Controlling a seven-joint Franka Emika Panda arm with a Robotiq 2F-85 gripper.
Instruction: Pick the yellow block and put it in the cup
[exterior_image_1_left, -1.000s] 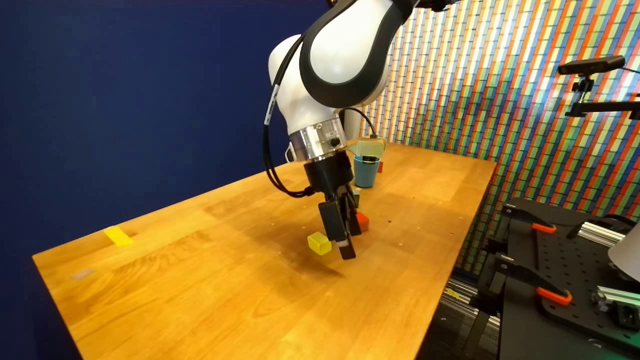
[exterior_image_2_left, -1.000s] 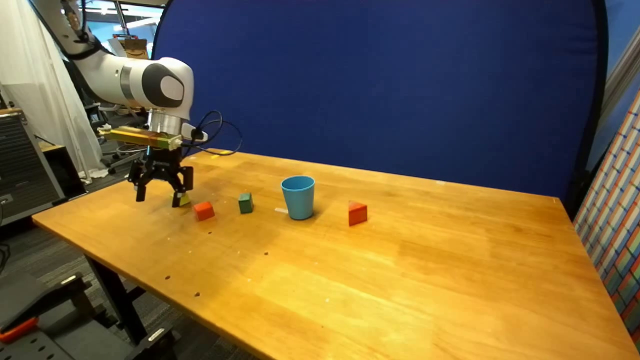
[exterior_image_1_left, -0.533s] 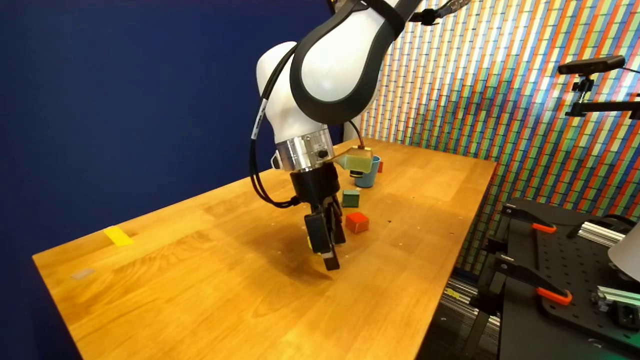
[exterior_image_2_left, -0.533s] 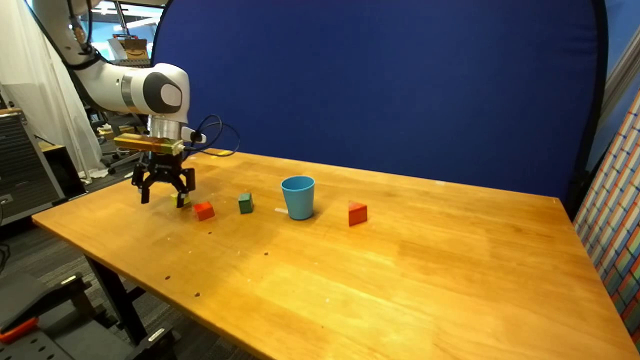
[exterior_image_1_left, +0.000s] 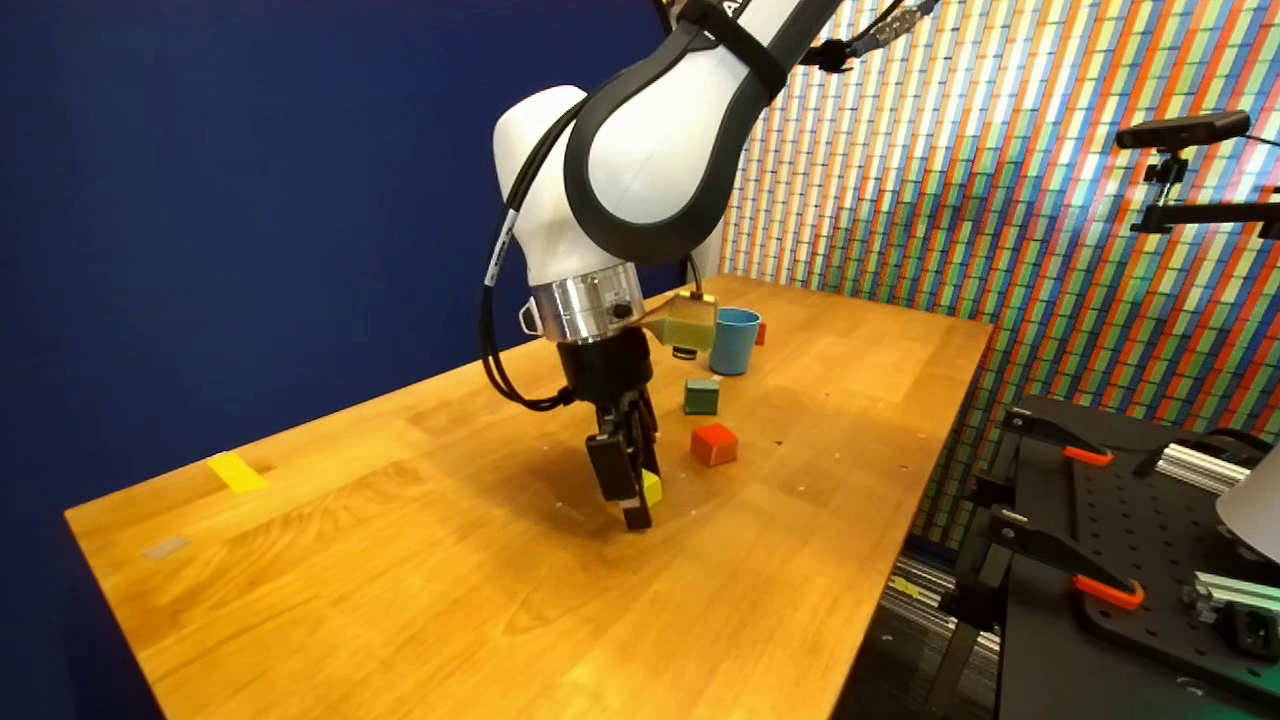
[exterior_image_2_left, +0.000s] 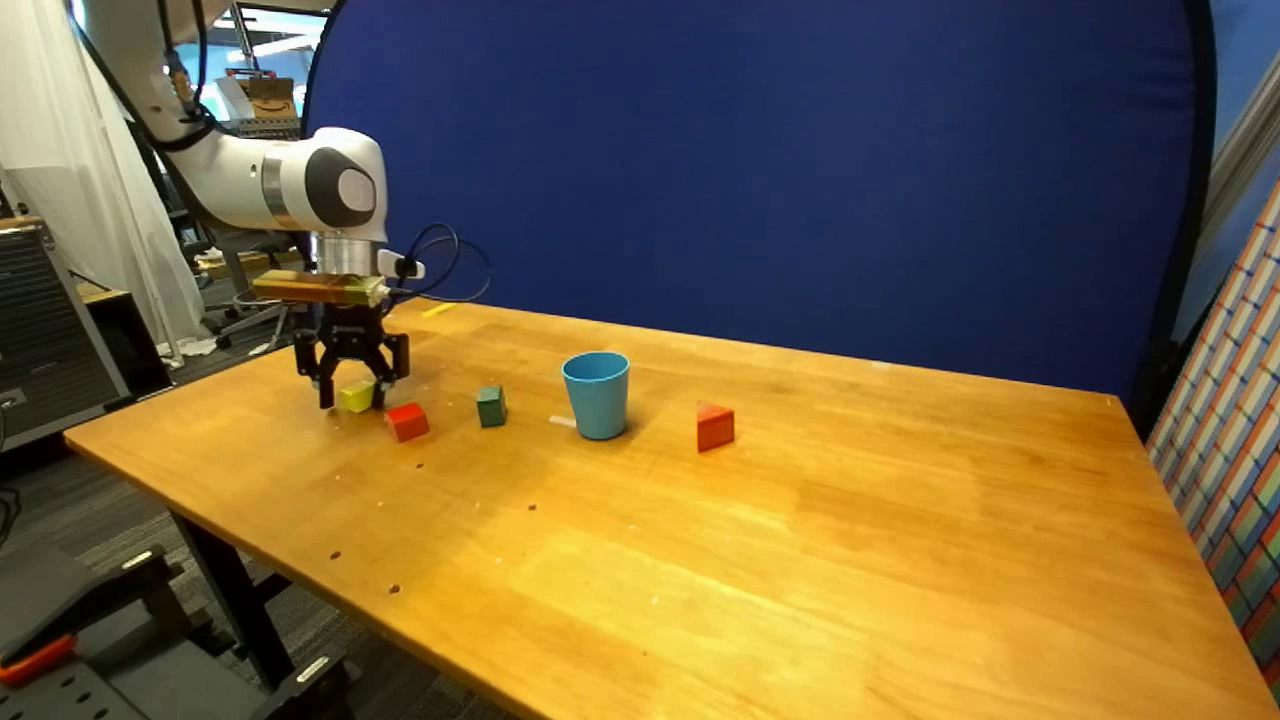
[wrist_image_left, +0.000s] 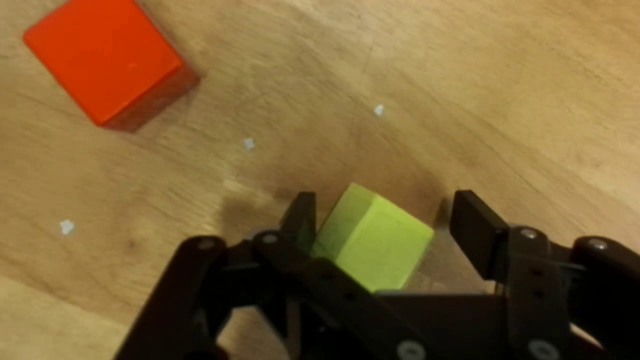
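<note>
The yellow block (exterior_image_1_left: 652, 487) stands on the table, and it also shows in an exterior view (exterior_image_2_left: 357, 396). My gripper (exterior_image_2_left: 352, 402) is open and low over the table, with its fingers on either side of the block. In the wrist view the block (wrist_image_left: 382, 240) lies between the fingers of the gripper (wrist_image_left: 382, 215), turned at an angle to them. It is close to the left finger, with a gap to the right finger; its lower part is hidden by the gripper. The blue cup (exterior_image_2_left: 598, 398) stands upright, and also shows in an exterior view (exterior_image_1_left: 733, 345); it is out of the wrist view.
A red block (wrist_image_left: 100, 55) is close to the gripper, also visible in both exterior views (exterior_image_1_left: 714, 445) (exterior_image_2_left: 408, 422). A green block (exterior_image_2_left: 491, 406) stands between it and the cup. A red wedge (exterior_image_2_left: 715, 428) lies beyond the cup. Yellow tape (exterior_image_1_left: 237, 472) is at the table edge.
The open gripper has lowered and shifted over the yellow block, which now lies between the fingers instead of beside or behind them. The cup and other blocks have not moved.
</note>
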